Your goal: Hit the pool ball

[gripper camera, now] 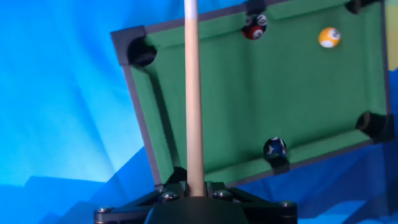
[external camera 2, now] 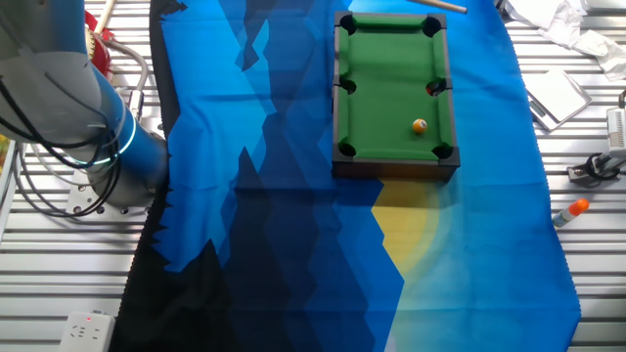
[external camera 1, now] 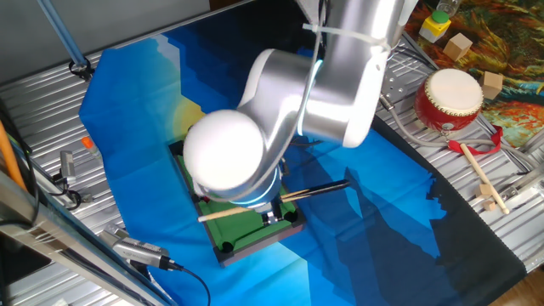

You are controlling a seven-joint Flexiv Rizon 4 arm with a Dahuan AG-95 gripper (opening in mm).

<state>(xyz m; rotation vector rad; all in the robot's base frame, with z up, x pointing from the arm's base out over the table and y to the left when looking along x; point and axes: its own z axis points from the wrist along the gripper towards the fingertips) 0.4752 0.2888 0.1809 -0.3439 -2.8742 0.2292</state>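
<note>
Arm hangs over the near end of the mini pool table (external camera 2: 394, 88), which sits on a blue cloth (external camera 2: 274, 147) spread over the slatted metal surface (external camera 2: 587, 284). Gripper (gripper camera: 194, 193) has its jaws clenched on the wooden cue stick (gripper camera: 192, 93); in the hand view the stick runs straight up the frame, over the table's long rails and out past the far edge.

Pool ball (gripper camera: 329, 37), orange-yellow with a pale spot, sits on the green felt toward the far right, well apart from the cue. In the other fixed view it's at (external camera 2: 420, 125), near a corner pocket. Red ball (gripper camera: 255, 27) is against the far long rail by the side pocket. Dark ball (gripper camera: 275, 147) is at the opposite side pocket.

Off the cloth: a red and white drum (external camera 1: 449, 98).
</note>
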